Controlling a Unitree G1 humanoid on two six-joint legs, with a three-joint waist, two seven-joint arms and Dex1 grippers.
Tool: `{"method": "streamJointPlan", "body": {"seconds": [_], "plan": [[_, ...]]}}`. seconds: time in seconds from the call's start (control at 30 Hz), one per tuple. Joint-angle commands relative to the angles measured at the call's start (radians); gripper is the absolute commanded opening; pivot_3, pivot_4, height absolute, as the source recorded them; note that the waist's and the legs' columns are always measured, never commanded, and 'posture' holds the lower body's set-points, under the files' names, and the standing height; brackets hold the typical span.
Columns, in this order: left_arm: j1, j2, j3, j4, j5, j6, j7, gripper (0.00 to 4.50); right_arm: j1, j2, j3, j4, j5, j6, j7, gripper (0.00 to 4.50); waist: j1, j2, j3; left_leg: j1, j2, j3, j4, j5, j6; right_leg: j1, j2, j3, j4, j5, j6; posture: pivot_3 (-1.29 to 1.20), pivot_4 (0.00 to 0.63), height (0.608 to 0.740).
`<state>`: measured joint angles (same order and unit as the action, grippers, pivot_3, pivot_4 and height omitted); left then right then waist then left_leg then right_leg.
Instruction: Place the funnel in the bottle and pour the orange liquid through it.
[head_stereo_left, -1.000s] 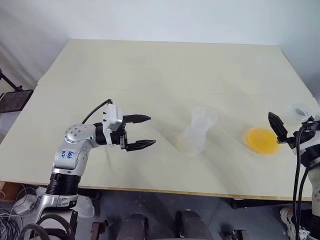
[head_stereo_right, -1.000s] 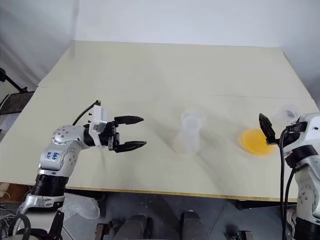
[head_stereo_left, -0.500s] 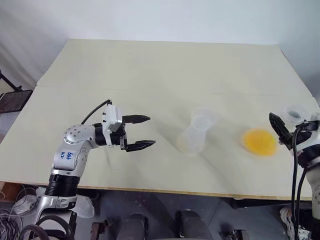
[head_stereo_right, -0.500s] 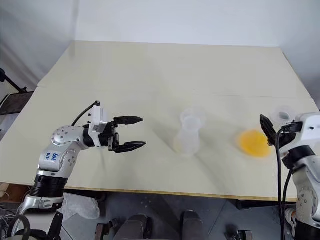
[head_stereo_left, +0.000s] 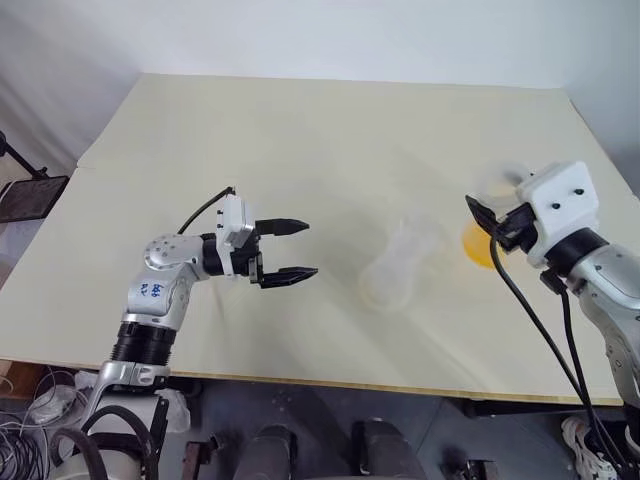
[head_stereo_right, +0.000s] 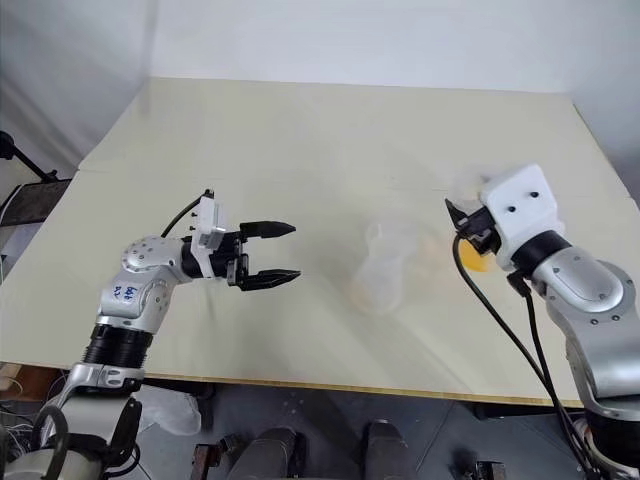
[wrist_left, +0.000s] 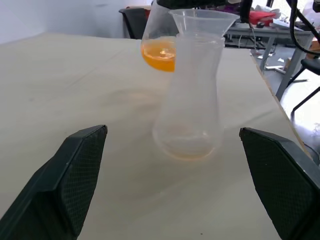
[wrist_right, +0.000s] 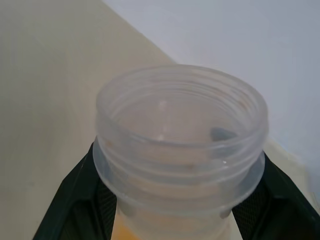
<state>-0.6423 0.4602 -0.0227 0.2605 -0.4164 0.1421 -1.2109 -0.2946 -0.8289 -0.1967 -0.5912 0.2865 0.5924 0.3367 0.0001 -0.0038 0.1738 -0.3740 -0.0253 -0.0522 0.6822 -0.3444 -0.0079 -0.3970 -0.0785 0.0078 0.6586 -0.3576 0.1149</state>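
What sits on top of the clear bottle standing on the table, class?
The funnel sits in the neck of the bottle, its wide rim above the mouth. Its spout, down inside the neck, cannot be made out. The bottle's base looks almost empty.

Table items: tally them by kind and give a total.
Clear flasks: 2, the empty bottle standing on the table and the flask with orange liquid lifted in the right hand
Funnels: 1, the funnel in the bottle's mouth
Total: 3
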Motion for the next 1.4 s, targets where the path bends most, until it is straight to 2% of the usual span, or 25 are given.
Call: {"method": "streamJointPlan", "body": {"seconds": [0.03, 0.2, 0.33, 0.73, 0.9, 1.4], "plan": [[-0.037, -0.01, -0.004, 0.035, 0.011, -0.042, -0.024, 4.5, -0.028, -0.033, -0.011, -0.073, -0.063, 0.003, -0.007, 2.47, 0.0, 0.0, 0.0, 0.0, 0.0, 0.0, 0.0, 0.0, 0.0, 0.0, 0.0, 0.0, 0.0, 0.0, 0.0, 0.0, 0.15, 0.74], [-0.073, -0.029, -0.008, 0.092, 0.014, -0.063, -0.059, 4.5, -0.013, -0.106, 0.046, -0.117, -0.184, -0.007, 0.022, 2.47, -0.001, 0.0, 0.0, 0.0, 0.0, 0.0, 0.0, 0.0, 0.0, 0.0, 0.0, 0.0, 0.0, 0.0, 0.0, 0.0, 0.15, 0.74], [-0.089, -0.037, -0.017, 0.114, 0.015, -0.066, -0.091, 4.5, -0.012, -0.097, 0.062, -0.142, -0.252, -0.031, 0.008, 2.47, -0.001, 0.0, 0.0, 0.0, 0.0, 0.0, 0.0, 0.0, 0.0, 0.0, 0.001, 0.0, 0.0, 0.0, 0.0, 0.0, 0.15, 0.74], [-0.096, -0.026, -0.02, 0.089, 0.015, -0.041, -0.117, 4.5, -0.047, -0.122, 0.165, -0.197, -0.411, -0.009, 0.082, 2.47, -0.002, 0.0, 0.0, 0.0, 0.0, 0.0, 0.0, 0.0, 0.0, 0.0, 0.0, 0.0, 0.0, 0.0, 0.0, 0.0, 0.15, 0.74], [-0.075, -0.021, -0.018, 0.063, 0.013, -0.03, -0.111, 4.5, -0.076, -0.189, 0.252, -0.205, -0.517, -0.013, 0.161, 2.47, -0.002, 0.0, 0.0, 0.0, 0.0, 0.0, 0.0, 0.0, 0.0, -0.001, 0.0, 0.0, 0.0, 0.0, 0.0, 0.0, 0.15, 0.74], [-0.08, -0.019, -0.018, 0.072, 0.016, -0.023, -0.106, 4.5, -0.15, -0.14, 0.296, -0.176, -0.672, -0.075, 0.209, 2.47, -0.002, 0.0, 0.0, 0.0, 0.0, 0.0, 0.0, 0.0, 0.0, -0.001, 0.0, 0.0, 0.0, 0.0, 0.0, 0.0, 0.15, 0.74]]}}
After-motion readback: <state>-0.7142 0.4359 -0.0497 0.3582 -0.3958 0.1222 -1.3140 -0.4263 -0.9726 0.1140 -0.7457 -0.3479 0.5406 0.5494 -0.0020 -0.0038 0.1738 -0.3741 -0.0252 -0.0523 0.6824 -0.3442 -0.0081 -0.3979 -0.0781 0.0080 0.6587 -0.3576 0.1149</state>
